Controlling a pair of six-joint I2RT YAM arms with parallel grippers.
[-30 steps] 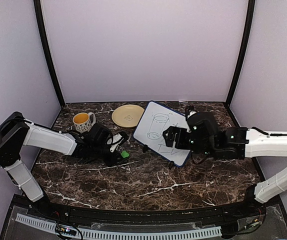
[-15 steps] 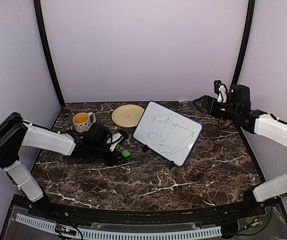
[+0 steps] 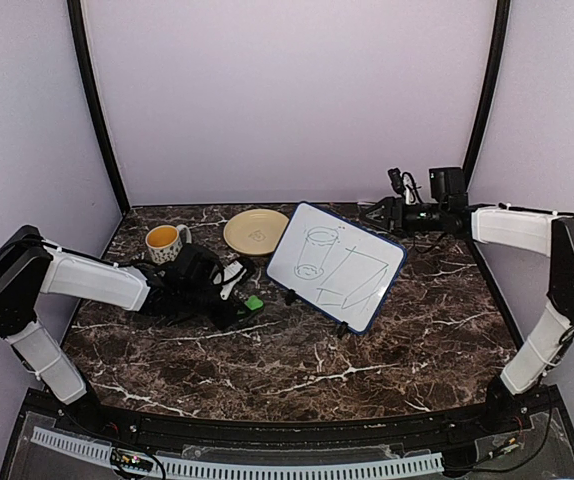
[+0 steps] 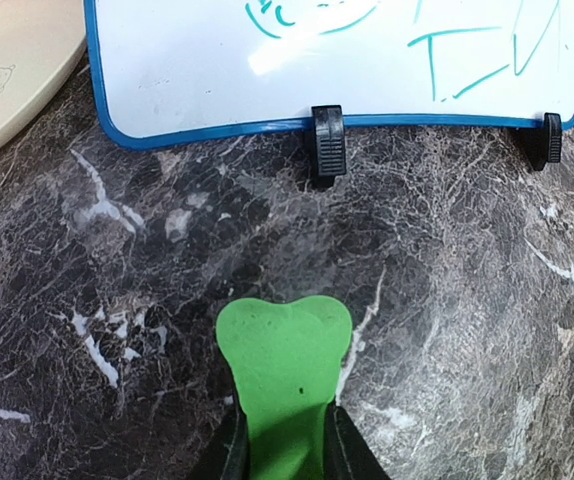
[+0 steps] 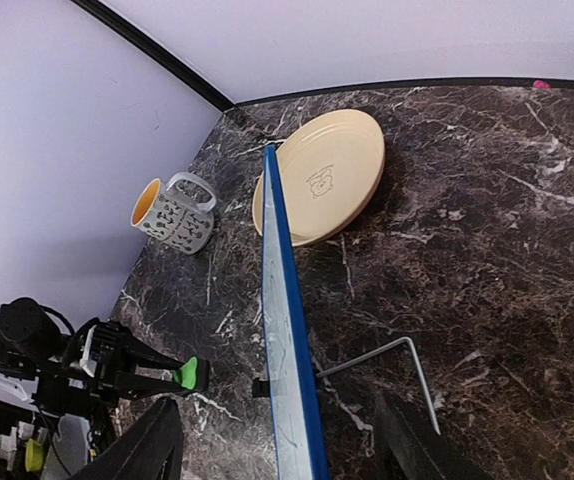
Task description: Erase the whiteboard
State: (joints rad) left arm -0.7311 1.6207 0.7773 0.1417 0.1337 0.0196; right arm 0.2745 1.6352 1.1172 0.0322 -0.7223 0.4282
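- The whiteboard stands tilted on its little black feet, in the middle of the table and a bit to the right. A thin wire leg props it up from behind.
- The yellow plate lies just beside its left top corner. The mug sits further left.
- The drawn lines are all on the board: a cup shape and a box shape. Nothing looks wiped off, so I think the job has not really begun.
- The left gripper is squeezed tight on a flat green piece. I guess this is the wiper. It sits low over the table, near the bottom edge of the board but not touching it.
- The right gripper hangs in the air behind the board's top right corner. Its fingers are apart and hold nothing. From its own camera, the board's blue edge sits in the gap between them.
- What is left: hold the board steady, bring the green piece up to the white face, and rub away every line.
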